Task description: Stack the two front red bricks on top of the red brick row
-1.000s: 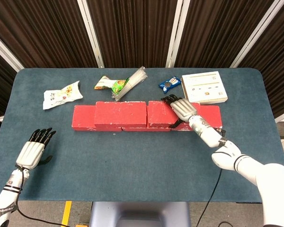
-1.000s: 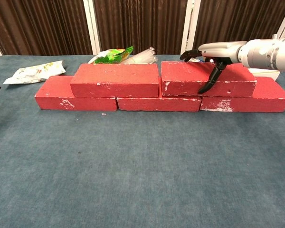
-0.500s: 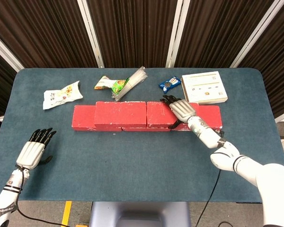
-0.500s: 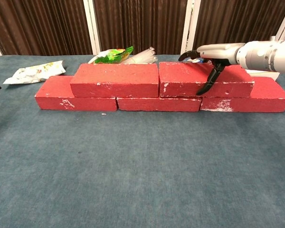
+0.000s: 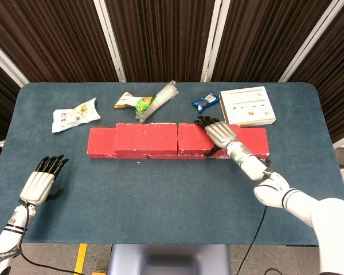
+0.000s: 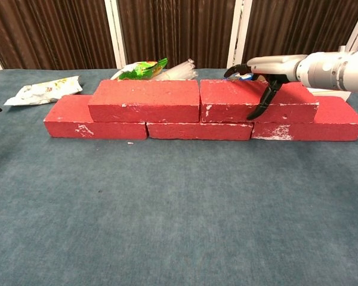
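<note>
A row of red bricks (image 5: 101, 143) (image 6: 77, 117) lies across the middle of the table. Two more red bricks lie on top of it, almost end to end: the upper left brick (image 5: 146, 137) (image 6: 144, 101) and the upper right brick (image 5: 190, 137) (image 6: 227, 102). My right hand (image 5: 219, 133) (image 6: 274, 62) grips the upper right brick near its middle, with its fingers hooked over the far edge and its thumb down the front face. My left hand (image 5: 39, 184) hovers open over the table's near left corner, far from the bricks.
Behind the bricks lie a white snack packet (image 5: 74, 114), a green packet (image 5: 135, 103), a clear plastic bag (image 5: 161, 97), a blue packet (image 5: 205, 101) and a white box (image 5: 247, 106). Bare blue cloth stretches in front of the bricks.
The upper right brick has slid slightly left under my right hand, narrowing the gap to the upper left brick. The left hand has not moved.
</note>
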Robot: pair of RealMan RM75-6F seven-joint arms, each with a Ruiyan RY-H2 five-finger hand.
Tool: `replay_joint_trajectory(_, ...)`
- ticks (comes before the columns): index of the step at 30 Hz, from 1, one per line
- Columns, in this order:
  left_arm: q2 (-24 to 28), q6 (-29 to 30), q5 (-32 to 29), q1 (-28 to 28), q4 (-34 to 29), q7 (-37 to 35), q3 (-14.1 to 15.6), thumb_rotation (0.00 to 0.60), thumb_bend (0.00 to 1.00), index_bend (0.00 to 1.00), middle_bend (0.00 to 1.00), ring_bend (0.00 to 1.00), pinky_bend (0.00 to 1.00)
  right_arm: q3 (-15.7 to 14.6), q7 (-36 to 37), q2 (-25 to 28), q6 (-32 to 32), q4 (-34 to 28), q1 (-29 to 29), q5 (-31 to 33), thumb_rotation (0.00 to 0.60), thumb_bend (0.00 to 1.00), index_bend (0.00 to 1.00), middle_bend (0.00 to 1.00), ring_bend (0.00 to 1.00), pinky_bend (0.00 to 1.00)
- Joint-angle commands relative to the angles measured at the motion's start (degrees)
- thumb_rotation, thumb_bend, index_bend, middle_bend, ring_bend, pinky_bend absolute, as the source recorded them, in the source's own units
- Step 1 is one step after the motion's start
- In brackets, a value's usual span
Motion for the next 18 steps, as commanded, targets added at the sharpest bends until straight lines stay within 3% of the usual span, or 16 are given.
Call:
replay_joint_trajectory(1, 0.04, 0.25, 0.11, 0.05, -0.1, 0.06, 0.0, 0.6, 0.29, 0.0, 0.0, 0.0, 0.04, 0.26, 0.53, 1.32, 0.9, -1.76, -0.62, 0.07, 0.6, 0.0, 0.0, 0.0, 0.0, 0.26)
replay_joint_trajectory(9, 0.4, 1.4, 0.8, 0.28, -0.86, 0.31, 0.15, 0.6, 0.29, 0.0, 0.0, 0.0, 0.04, -0.28, 3.83, 9.84, 10.03, -9.86, -6.24, -2.52, 0.6, 0.0, 0.0, 0.0, 0.0, 0.24)
replay_joint_trajectory(13, 0.56, 1.74, 1.02, 0.38, -1.25, 0.53, 0.25, 0.6, 0.29, 0.0, 0.0, 0.0, 0.04, -1.62, 3.61, 13.24, 13.7, -9.83, -10.11, -2.69, 0.6, 0.0, 0.0, 0.0, 0.0, 0.21)
replay_joint_trajectory(18, 0.48, 1.4, 1.05, 0.28, -1.47, 0.83, 0.36, 0.6, 0.29, 0.0, 0.0, 0.0, 0.04, -2.31, 4.31, 13.54, 11.91, -4.83, -12.69, 0.12, 0.6, 0.1, 0.39, 0.0, 0.0, 0.2)
